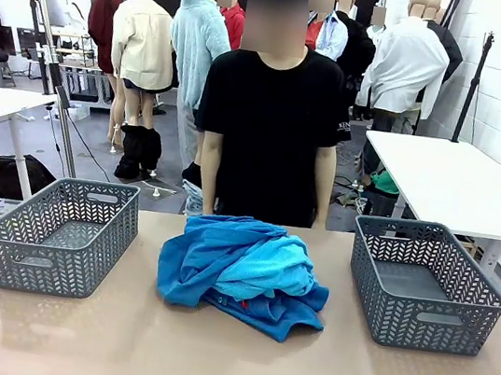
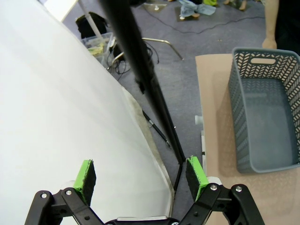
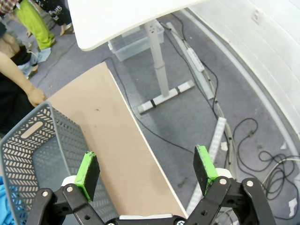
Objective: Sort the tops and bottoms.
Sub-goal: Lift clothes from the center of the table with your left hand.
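The front view looks from just above the near edge of the table (image 1: 206, 360), facing across to the person (image 1: 273, 134) at 12 o'clock. The tops (image 1: 243, 271) lie centre, close by, with the left basket (image 1: 59, 267) at 9 and the right basket (image 1: 401, 314) at 3.

The left wrist view looks down from high beyond the table's left end, the left gripper (image 2: 139, 173) at 6. It shares the left basket, at 3.

The right wrist view looks down past the right end, the right gripper (image 3: 145, 164) at 6. It shares the right basket, at 8.

table (image 1: 206, 360): tan | left basket (image 1: 60, 263) | blue tops (image 1: 242, 276) heaped centre | right basket (image 1: 384, 306)
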Tool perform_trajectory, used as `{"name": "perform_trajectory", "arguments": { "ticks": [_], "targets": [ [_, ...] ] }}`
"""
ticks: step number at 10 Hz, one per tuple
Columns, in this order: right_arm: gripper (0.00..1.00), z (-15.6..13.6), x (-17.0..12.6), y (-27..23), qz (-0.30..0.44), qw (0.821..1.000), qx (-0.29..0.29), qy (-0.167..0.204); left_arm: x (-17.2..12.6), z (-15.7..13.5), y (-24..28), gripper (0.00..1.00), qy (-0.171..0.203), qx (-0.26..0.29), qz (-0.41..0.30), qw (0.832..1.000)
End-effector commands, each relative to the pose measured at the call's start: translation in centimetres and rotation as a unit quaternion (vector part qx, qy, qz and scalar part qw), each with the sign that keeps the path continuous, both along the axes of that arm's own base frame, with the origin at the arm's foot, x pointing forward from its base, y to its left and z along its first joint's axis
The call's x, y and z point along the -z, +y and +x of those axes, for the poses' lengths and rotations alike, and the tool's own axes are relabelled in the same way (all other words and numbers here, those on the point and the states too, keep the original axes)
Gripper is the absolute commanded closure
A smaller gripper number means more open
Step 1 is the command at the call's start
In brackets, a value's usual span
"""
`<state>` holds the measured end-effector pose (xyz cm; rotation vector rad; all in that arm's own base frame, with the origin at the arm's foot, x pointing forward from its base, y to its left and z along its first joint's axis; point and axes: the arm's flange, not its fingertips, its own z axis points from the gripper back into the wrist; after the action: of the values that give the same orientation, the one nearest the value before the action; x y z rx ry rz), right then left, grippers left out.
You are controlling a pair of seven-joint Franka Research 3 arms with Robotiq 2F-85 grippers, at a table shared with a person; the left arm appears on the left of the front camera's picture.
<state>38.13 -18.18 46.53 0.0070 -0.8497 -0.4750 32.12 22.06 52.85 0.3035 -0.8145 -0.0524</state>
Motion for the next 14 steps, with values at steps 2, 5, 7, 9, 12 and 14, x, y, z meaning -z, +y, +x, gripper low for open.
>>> {"name": "perform_trajectory", "arguments": {
  "ticks": [2, 5, 7, 9, 12, 14],
  "targets": [
    [0.00, -0.1, 0.0, 0.0, 0.004, 1.000, 0.000, 0.003, -3.0, 0.7, -6.3, 0.00, -0.035, 0.105, 0.049, 0.993],
    [0.00, -0.1, 0.0, 0.0, 0.004, 1.000, 0.000, 0.003, -5.2, 1.6, -17.0, 0.00, -0.064, 0.284, 0.114, 0.950],
    [0.00, -0.1, 0.0, 0.0, 0.004, 1.000, 0.000, 0.003, -4.1, 2.6, -24.9, 0.00, -0.057, 0.397, 0.140, 0.905],
    [0.00, -0.1, 0.0, 0.0, 0.004, 1.000, 0.000, 0.003, -2.9, 3.0, -31.1, 0.00, -0.010, 0.475, 0.127, 0.871],
    [0.00, -0.1, 0.0, 0.0, 0.004, 1.000, 0.000, 0.003, -2.5, 2.5, -34.3, 0.00, -0.011, 0.472, 0.123, 0.873],
    [0.00, -0.1, 0.0, 0.0, 0.004, 1.000, 0.000, 0.003, -2.5, 2.5, -34.3, 0.00, -0.011, 0.472, 0.123, 0.873]
  ]
}}
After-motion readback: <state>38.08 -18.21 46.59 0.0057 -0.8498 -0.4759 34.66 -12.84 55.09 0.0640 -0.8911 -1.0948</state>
